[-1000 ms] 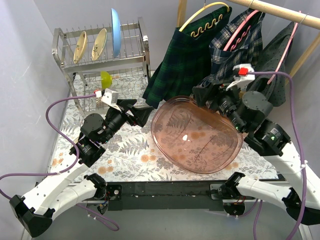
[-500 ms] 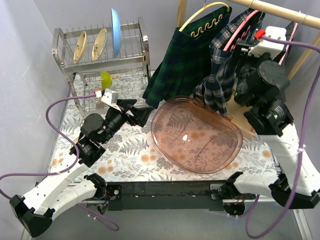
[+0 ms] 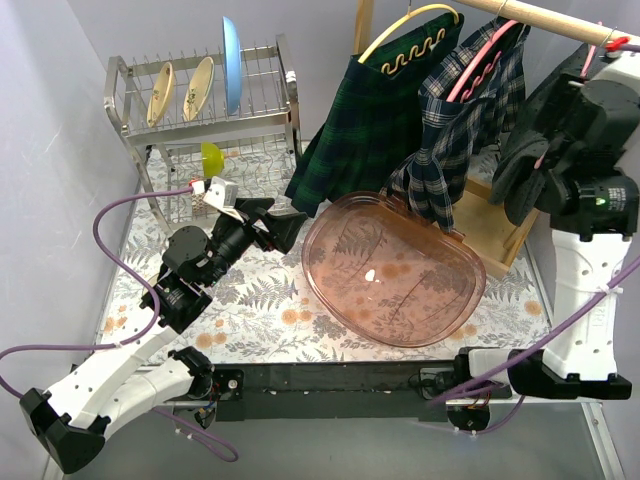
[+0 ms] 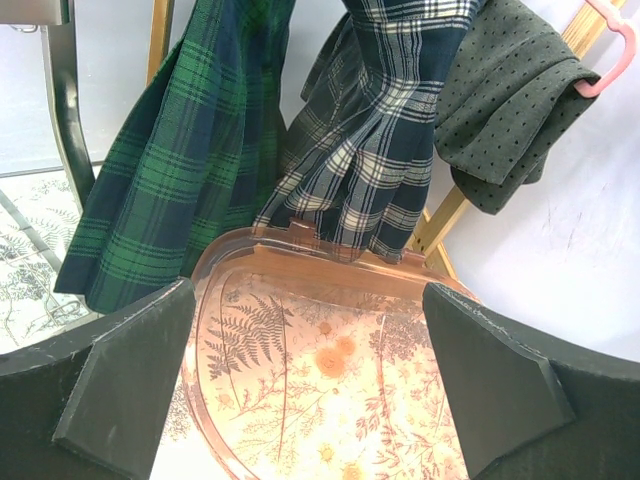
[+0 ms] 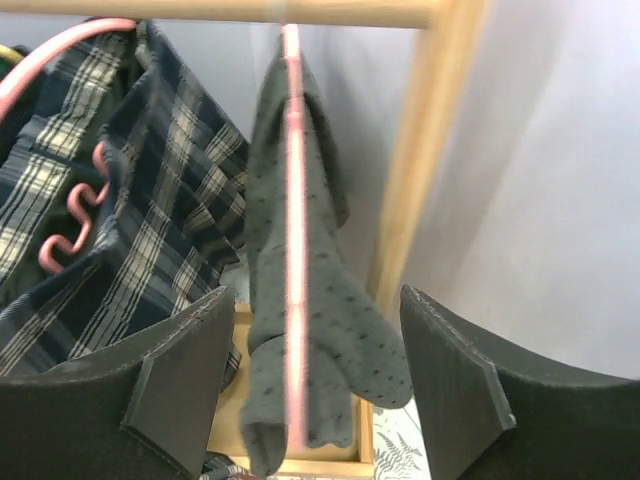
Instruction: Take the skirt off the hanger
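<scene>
Three skirts hang from a wooden rail (image 3: 560, 22): a green plaid skirt (image 3: 370, 120) on a yellow hanger (image 3: 405, 25), a blue-and-white plaid skirt (image 3: 455, 130) on a pink hanger (image 3: 480, 60), and a grey dotted skirt (image 3: 548, 95) at the right. My right gripper (image 3: 579, 113) is raised and open beside the grey skirt. In the right wrist view the grey skirt (image 5: 330, 330) and its pink hanger (image 5: 292, 250) hang between the open fingers of the gripper (image 5: 310, 400), untouched. My left gripper (image 3: 280, 225) is open and empty, raised at the tray's left.
A clear pink tray (image 3: 390, 270) lies on the floral cloth below the skirts. A dish rack (image 3: 200, 110) with plates stands at the back left. The rail's wooden post (image 5: 425, 150) and wooden base frame (image 3: 495, 230) stand at the right by the wall.
My right arm has swung up and to the right, from over the tray's far edge to the grey dotted skirt. The left arm has not moved.
</scene>
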Controlling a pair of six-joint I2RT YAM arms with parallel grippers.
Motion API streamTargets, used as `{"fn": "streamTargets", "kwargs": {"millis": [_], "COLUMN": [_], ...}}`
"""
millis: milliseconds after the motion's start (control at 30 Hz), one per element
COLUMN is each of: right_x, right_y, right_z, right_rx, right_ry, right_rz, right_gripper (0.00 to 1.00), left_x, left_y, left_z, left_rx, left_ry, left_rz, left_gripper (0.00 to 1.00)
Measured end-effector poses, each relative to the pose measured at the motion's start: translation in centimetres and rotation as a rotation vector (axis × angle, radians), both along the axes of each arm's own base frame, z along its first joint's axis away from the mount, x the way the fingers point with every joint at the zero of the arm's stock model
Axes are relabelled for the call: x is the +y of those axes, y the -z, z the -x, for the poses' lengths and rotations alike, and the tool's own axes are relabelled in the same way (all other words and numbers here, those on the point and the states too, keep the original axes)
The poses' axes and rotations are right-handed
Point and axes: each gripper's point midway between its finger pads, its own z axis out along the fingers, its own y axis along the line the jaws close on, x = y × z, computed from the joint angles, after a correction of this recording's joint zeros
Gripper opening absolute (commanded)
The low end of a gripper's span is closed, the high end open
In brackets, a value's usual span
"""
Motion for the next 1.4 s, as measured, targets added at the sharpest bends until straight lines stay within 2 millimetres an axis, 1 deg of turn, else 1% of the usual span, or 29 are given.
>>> {"fn": "streamTargets", "kwargs": {"millis": [67, 167, 300, 433, 500, 533, 800, 833, 867, 1000, 1100, 1133, 1167, 1300, 1333, 1400], "right_x": [-1.7, -3.2, -3.0, -2.5, -2.3, -2.2, -1.6, -1.6, -1.6, -1.5, -1.5, -1.5, -1.6, -1.7, -1.7, -1.7], "right_y": [0.0, 0.9, 2.6, 5.2, 5.9, 6.1, 6.9, 7.0, 7.0, 6.7, 6.7, 6.7, 6.6, 6.0, 5.8, 5.4], "right_z": [0.4, 0.1, -1.3, -2.5, -2.8, -2.9, -4.3, -4.4, -4.4, -4.6, -4.6, -4.6, -4.6, -4.6, -4.5, -4.5], "right_rx": [-0.003, 0.012, 0.047, 0.096, 0.108, 0.107, 0.091, 0.091, 0.089, 0.076, 0.076, 0.075, 0.073, 0.055, 0.049, 0.040], "right_ry": [0.016, 0.026, -0.029, -0.093, -0.114, -0.123, -0.175, -0.177, -0.179, -0.186, -0.186, -0.185, -0.182, -0.176, -0.174, -0.173], "right_rz": [-0.034, -0.076, -0.121, -0.172, -0.191, -0.197, -0.225, -0.225, -0.225, -0.222, -0.222, -0.223, -0.224, -0.225, -0.223, -0.220], "right_gripper": [0.72, 0.70, 0.66, 0.63, 0.63, 0.61, 0.48, 0.45, 0.43, 0.43, 0.53, 0.58, 0.59, 0.59, 0.55, 0.51], "left_x": [0.0, -0.1, -0.1, -0.1, -0.1, -0.1, -0.4, -0.4, -0.4, -0.4, -0.4, -0.4, -0.4, -0.4, -0.4, -0.4], "left_y": [0.1, 0.1, 0.1, 0.1, 0.1, 0.2, 0.9, 1.0, 1.1, 1.2, 1.2, 1.2, 1.2, 1.2, 1.2, 1.2], "left_z": [0.0, -0.1, -0.1, -0.1, -0.1, -0.1, -0.5, -0.5, -0.5, -0.5, -0.5, -0.5, -0.5, -0.5, -0.5, -0.5], "left_rx": [0.002, 0.003, 0.002, 0.002, 0.003, 0.004, 0.020, 0.022, 0.023, 0.025, 0.025, 0.025, 0.025, 0.025, 0.025, 0.024], "left_ry": [0.000, 0.000, 0.000, 0.000, 0.000, 0.000, 0.000, 0.000, 0.000, 0.000, 0.000, 0.000, 0.000, 0.000, 0.000, 0.000], "left_rz": [-0.001, -0.002, -0.002, -0.002, -0.003, -0.004, -0.016, -0.018, -0.019, -0.020, -0.021, -0.021, -0.020, -0.021, -0.020, -0.020], "left_gripper": [0.98, 0.98, 0.98, 0.98, 0.98, 0.98, 0.98, 0.98, 0.98, 0.98, 0.98, 0.98, 0.98, 0.98, 0.98, 0.98]}}
